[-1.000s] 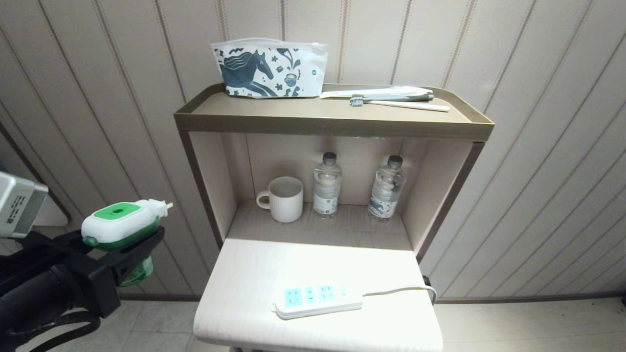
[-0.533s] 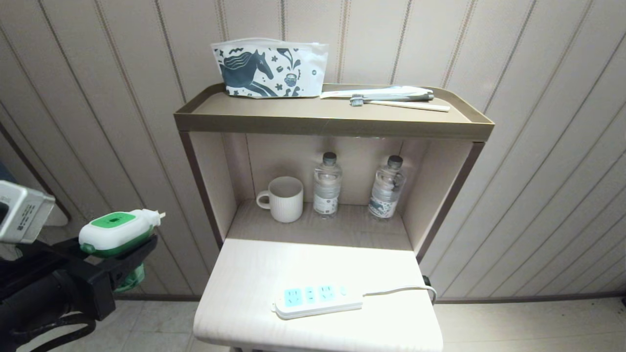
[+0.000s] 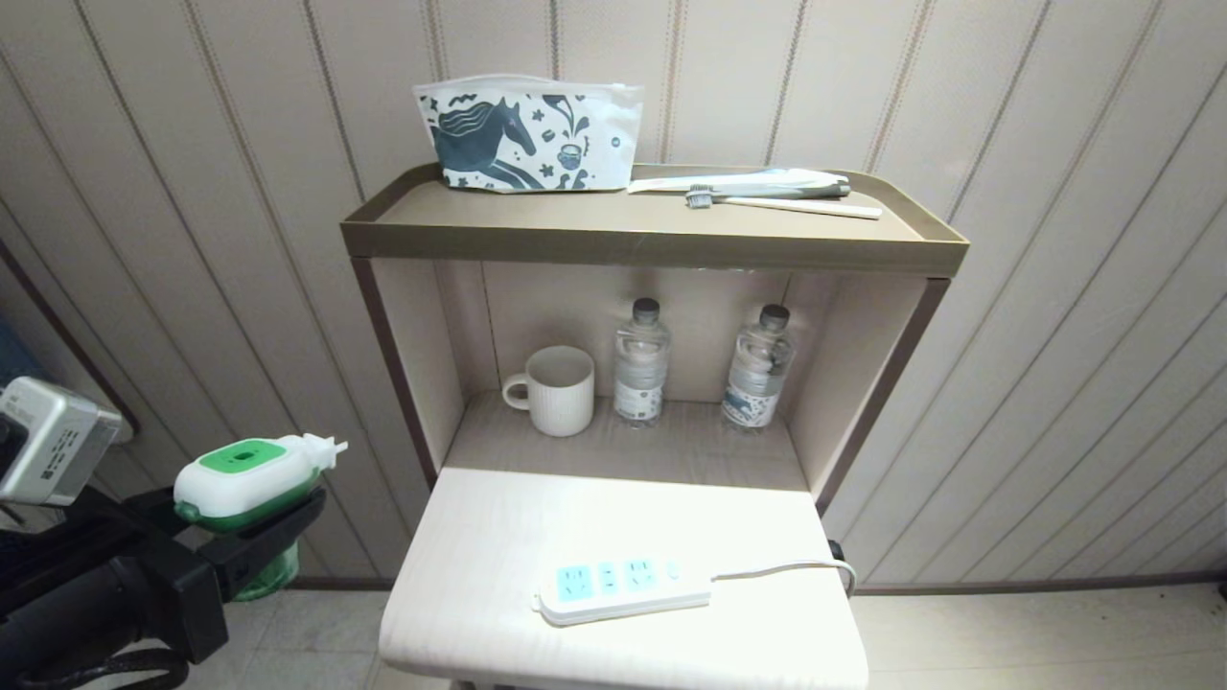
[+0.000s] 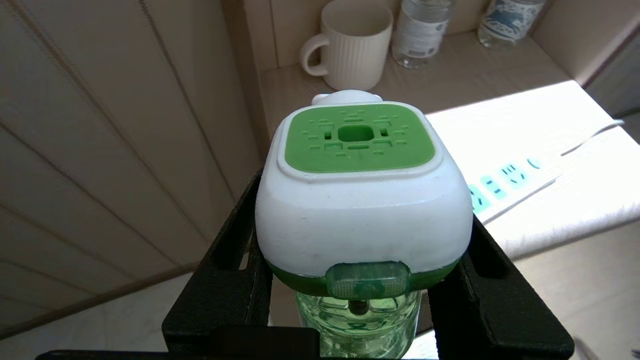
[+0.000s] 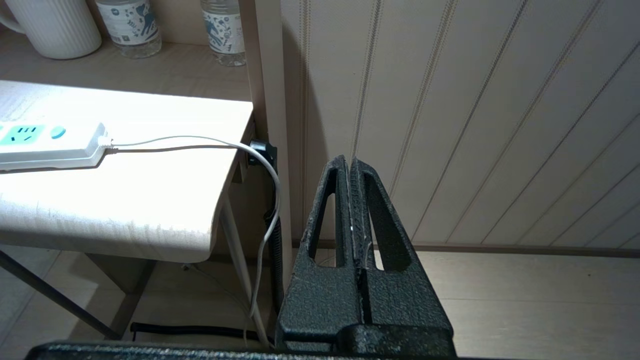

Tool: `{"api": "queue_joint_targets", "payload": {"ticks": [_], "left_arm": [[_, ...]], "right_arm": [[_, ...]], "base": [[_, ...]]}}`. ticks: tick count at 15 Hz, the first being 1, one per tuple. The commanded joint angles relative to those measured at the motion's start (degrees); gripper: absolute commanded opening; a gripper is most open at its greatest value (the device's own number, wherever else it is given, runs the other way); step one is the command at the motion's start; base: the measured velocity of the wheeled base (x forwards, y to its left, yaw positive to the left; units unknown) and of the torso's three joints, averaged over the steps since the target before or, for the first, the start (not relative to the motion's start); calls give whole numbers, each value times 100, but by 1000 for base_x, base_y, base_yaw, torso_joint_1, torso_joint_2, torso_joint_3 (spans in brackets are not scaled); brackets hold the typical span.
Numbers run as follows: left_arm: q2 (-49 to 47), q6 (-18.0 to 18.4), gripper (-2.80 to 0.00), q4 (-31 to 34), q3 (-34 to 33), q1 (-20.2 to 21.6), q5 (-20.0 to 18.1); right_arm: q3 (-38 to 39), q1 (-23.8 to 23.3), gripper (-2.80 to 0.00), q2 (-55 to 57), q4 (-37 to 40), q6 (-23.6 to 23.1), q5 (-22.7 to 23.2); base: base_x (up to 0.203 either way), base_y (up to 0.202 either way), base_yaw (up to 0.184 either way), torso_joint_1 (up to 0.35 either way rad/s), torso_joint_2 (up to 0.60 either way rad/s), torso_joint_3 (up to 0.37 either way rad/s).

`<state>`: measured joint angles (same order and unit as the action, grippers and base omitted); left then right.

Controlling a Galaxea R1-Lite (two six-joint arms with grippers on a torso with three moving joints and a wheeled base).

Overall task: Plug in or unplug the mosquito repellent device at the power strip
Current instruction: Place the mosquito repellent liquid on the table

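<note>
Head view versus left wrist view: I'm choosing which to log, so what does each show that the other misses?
Only the head view: the pouch and toothbrush on the top shelf, and the device's prongs. Only the left wrist view: the device's green vent top up close and the bottle between the fingers. Both: the left gripper holding the device, the power strip, the mug.

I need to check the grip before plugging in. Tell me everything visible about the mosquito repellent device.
The mosquito repellent device has a glossy white plastic head with a green vented top panel, over a translucent green liquid bottle. It is upright, prongs aimed toward the shelf unit. The left end effector clamps its sides, holding it in the air left of the table, unplugged.
</note>
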<state>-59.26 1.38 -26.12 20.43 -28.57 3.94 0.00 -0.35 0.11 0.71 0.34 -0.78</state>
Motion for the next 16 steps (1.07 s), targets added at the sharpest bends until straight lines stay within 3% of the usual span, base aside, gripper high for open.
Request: {"api": "queue_joint_targets", "payload": {"ticks": [1,9,14,16], "left_arm": [[-7,3,-280,-33,-40,1,-87],[1,20,-280,-53,-108,1,-122],[17,29,-280,-67,-85,1,-133],[28,4,-280,-123,-44,1,-380]], "right_arm": [[0,0,-280,7,0,1,-1],[0,0,-280,7,0,1,-1],[0,0,-280,7,0,1,-1],[0,0,-280,7,0,1,-1]], "base": [[0,0,0,0,0,0],[-8,0,0,1,0,0],[-187,0,3,2,-1,3],[-171,0,3,2,5,4]]}}
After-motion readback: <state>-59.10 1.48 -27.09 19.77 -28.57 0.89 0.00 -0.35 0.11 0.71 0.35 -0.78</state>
